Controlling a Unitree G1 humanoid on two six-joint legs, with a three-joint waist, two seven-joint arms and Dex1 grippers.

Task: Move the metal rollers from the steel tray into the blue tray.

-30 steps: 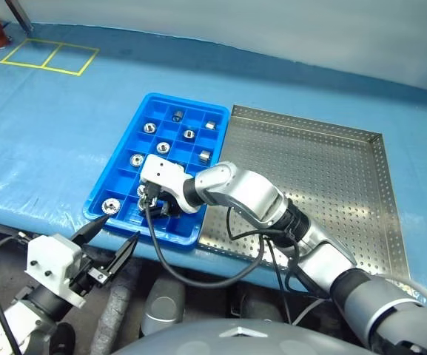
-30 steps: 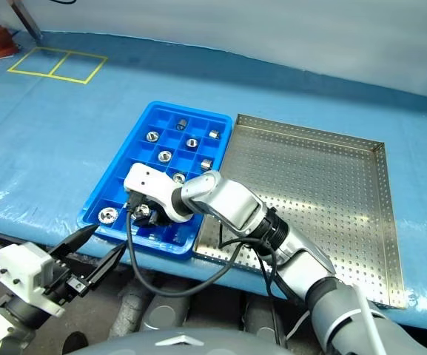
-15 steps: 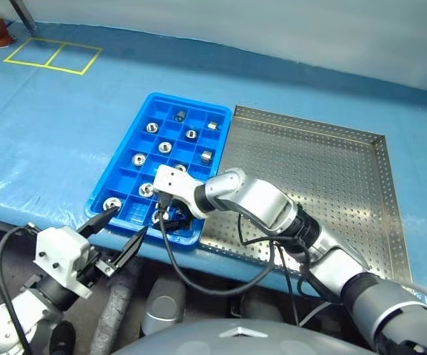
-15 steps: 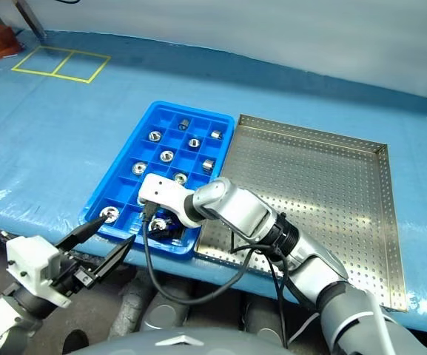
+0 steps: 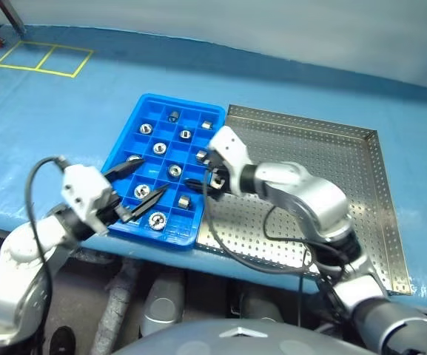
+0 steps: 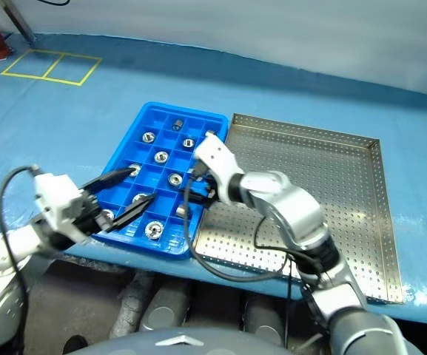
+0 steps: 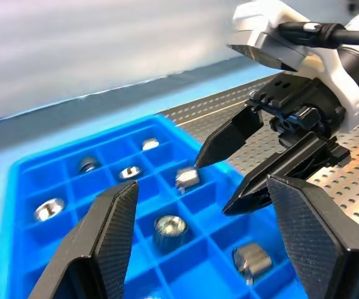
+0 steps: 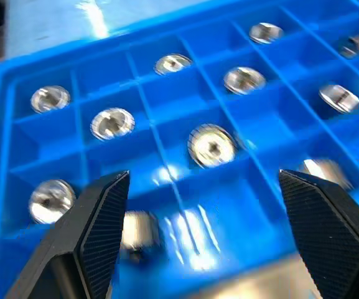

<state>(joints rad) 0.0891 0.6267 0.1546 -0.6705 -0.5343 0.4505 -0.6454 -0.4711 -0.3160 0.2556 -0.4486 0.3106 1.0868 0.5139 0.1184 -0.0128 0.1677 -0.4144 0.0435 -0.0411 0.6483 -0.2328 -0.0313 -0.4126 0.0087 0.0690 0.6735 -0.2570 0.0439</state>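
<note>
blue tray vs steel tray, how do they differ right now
The blue tray is bright plastic, split into square compartments; the steel tray is bare metal with one open perforated floor. The blue tray is narrower, the steel tray wider. Metal rollers sit in many of the blue tray's compartments, while no rollers show on the visible part of the steel tray's floor. Both are rectangular and lie side by side on the blue table.
</note>
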